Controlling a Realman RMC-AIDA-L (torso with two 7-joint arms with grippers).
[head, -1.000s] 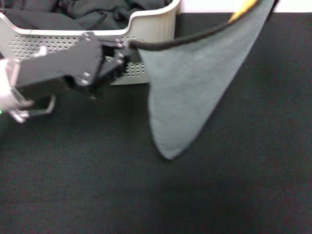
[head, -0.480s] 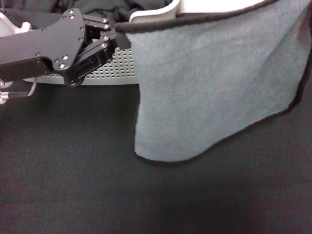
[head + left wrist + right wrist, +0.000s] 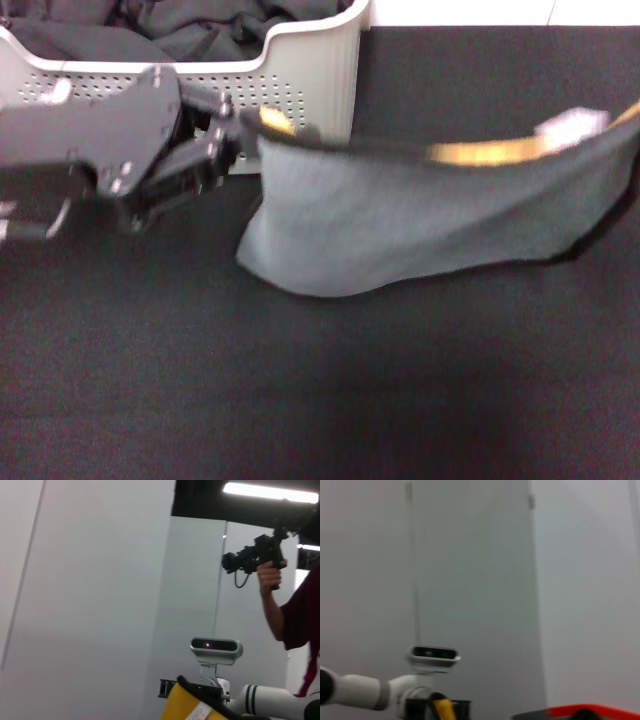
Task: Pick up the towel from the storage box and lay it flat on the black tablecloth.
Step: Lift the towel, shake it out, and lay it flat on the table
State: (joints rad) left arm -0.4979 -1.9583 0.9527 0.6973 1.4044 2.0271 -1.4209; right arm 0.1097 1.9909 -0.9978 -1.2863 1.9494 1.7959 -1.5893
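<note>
- Holding the towel stretched between both arms, I judge I'm at the spreading and lowering step: it is out of the storage box and not yet laid down.
- My left gripper sits just in front of the box's near wall, pinching the towel's top corner by its black border; the fingers look pressed together on the cloth.
- My right gripper is outside the head view, off the right edge where the towel's other top corner runs out, so I cannot tell how its fingers stand. Neither wrist view helps; both look out at the room's walls.
- The towel hangs as a wide band from a nearly level top edge, yellowish along the rim, sagging a little toward the middle.
- Its lower edge droops toward the black tablecloth, close to it or perhaps brushing it on the left side; I cannot tell which.
- Dark cloths lie heaped in the box behind my left arm.
- Next, I reckon, both arms must come down together, keeping the top edge taut and drawing it away from the hanging edge, so the fleece unrolls flat rather than bunching before I let go.
</note>
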